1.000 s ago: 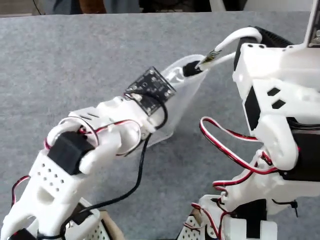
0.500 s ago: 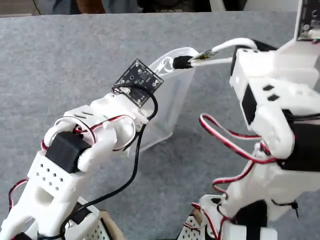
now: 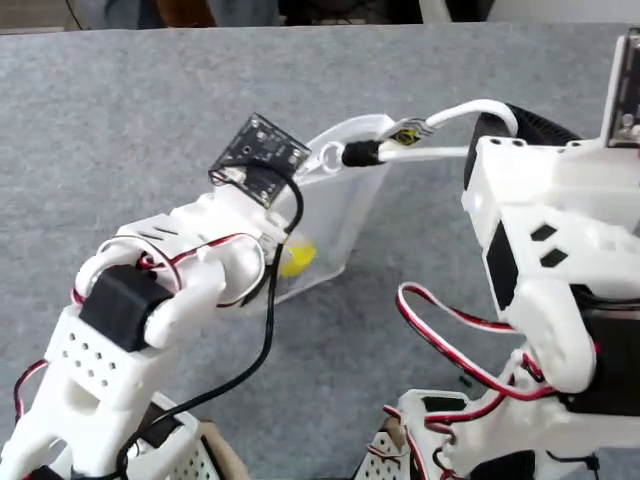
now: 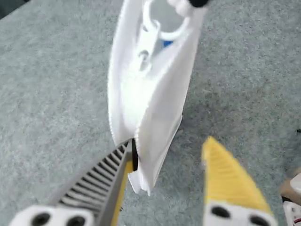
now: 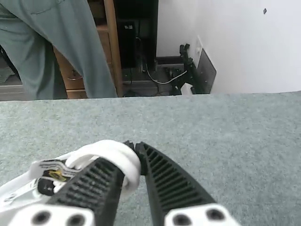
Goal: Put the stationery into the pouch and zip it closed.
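A translucent white pouch lies mid-table, its mouth raised toward the right arm. Something blue shows inside it. A ring on the zip pull hangs from a black-tipped white cord that runs to the right arm. My right gripper is shut on the loop of that cord, above the table. My left gripper stands open at the pouch's lower end. The grey ribbed finger touches that end and the yellow finger stands well apart. The yellow fingertip shows beside the pouch.
Grey carpet-like cloth covers the table, with free room at the back and left. The right arm's white body and red wires crowd the right side. A person's legs and furniture stand beyond the far edge.
My left arm has drawn back toward the near left, and its yellow fingertip now shows beside the pouch. The pouch's mouth and the cord's black tip shifted left.
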`<control>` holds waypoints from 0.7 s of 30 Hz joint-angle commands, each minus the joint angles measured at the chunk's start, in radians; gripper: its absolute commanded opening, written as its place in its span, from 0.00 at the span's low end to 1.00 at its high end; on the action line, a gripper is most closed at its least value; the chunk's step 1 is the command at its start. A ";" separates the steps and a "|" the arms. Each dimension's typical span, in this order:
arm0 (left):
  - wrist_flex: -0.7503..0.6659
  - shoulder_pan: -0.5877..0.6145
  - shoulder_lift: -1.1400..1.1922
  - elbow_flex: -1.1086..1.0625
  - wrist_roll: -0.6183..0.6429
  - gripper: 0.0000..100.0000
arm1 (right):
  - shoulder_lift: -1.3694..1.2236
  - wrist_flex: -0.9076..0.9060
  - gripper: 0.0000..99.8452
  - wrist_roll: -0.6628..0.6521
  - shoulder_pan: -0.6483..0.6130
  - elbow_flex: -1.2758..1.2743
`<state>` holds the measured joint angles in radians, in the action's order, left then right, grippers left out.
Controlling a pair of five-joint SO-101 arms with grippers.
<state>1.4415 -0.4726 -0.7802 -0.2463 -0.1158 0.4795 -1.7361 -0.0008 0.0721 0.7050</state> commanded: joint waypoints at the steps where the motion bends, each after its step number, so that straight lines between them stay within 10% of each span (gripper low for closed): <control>1: 0.009 0.028 -0.014 0.064 0.017 0.32 | 0.013 0.026 0.01 0.002 0.012 0.001; 21: -0.127 0.035 -0.012 0.065 -0.187 0.32 | 0.013 0.021 0.01 0.003 0.012 0.004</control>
<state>1.3311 -0.4465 -0.7802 -0.2294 -0.2708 0.4795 -1.7331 -0.0008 0.0721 0.7050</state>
